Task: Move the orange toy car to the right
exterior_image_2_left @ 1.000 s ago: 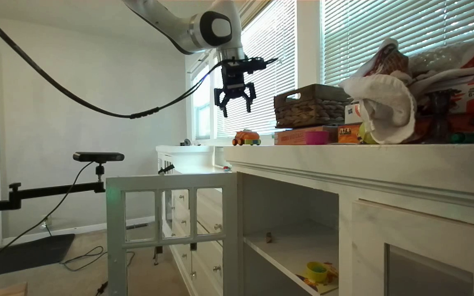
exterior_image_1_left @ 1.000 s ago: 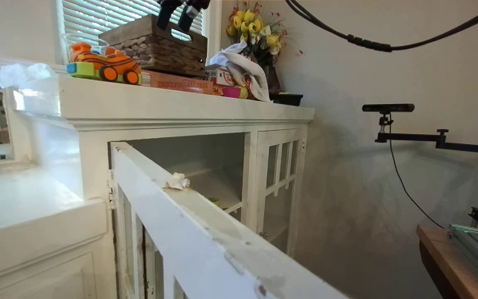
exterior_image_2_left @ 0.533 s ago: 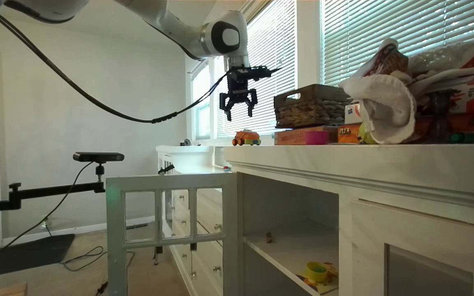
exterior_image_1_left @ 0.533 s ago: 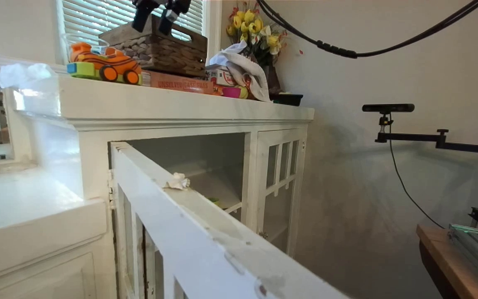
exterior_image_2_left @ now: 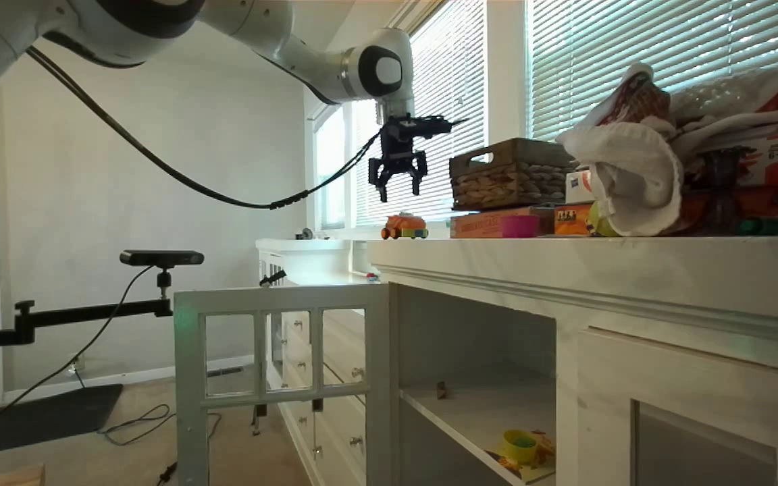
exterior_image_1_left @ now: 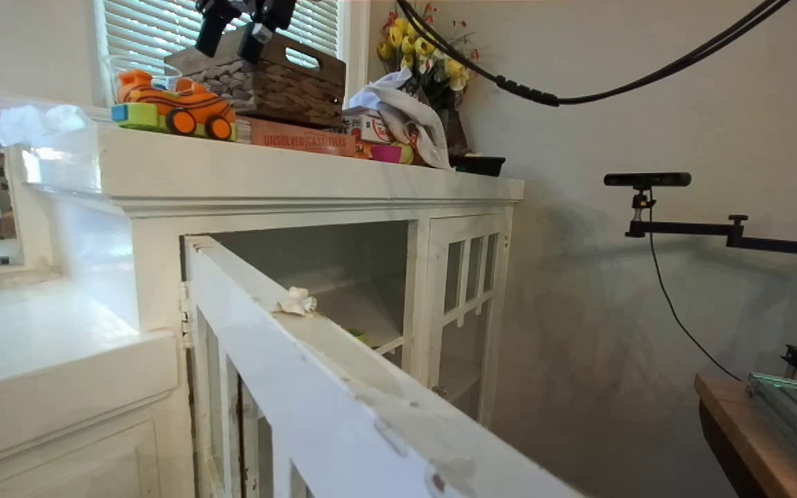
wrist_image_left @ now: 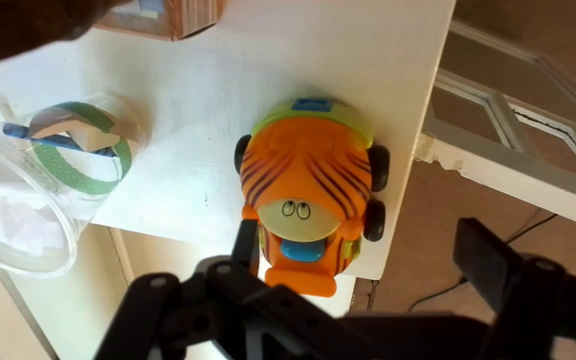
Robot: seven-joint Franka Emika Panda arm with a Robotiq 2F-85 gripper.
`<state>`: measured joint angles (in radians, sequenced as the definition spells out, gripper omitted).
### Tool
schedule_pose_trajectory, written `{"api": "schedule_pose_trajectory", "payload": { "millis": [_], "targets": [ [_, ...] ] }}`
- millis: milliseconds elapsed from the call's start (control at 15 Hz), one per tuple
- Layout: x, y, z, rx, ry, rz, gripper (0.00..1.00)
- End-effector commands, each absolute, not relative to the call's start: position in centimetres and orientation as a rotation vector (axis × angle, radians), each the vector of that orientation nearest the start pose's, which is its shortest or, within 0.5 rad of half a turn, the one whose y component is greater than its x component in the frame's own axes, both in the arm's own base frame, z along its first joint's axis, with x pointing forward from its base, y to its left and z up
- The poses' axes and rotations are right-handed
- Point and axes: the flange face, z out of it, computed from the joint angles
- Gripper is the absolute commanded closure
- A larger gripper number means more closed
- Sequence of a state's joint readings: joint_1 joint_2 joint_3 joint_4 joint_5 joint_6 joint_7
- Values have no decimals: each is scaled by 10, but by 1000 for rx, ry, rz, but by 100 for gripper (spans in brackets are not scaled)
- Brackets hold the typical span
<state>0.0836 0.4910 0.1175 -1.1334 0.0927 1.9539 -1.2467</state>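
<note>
White cabinet top (wrist_image_left: pixel 193 100) below window blinds (exterior_image_2_left: pixel 672 40); orange tiger-striped toy car (wrist_image_left: pixel 308 175) near front edge, apart from Unsolved Case Files box (exterior_image_1_left: pixel 301 140); Robotiq gripper (exterior_image_2_left: pixel 400 195) hangs higher, clear of car, jaws wide, empty, presumably to straddle it

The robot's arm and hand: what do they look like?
The arm is whitish grey, smooth and rounded, with a black patch around a pale oval near its end. The hand is black and angular, with two jointed fingers. Black cables run from it in a sagging curve.
</note>
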Motion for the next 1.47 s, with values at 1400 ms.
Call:
{"api": "schedule_pose_trajectory", "payload": {
  "millis": [1400],
  "targets": [
    [724, 129, 560, -2388, -2051, -546, 0]
  ]
}}
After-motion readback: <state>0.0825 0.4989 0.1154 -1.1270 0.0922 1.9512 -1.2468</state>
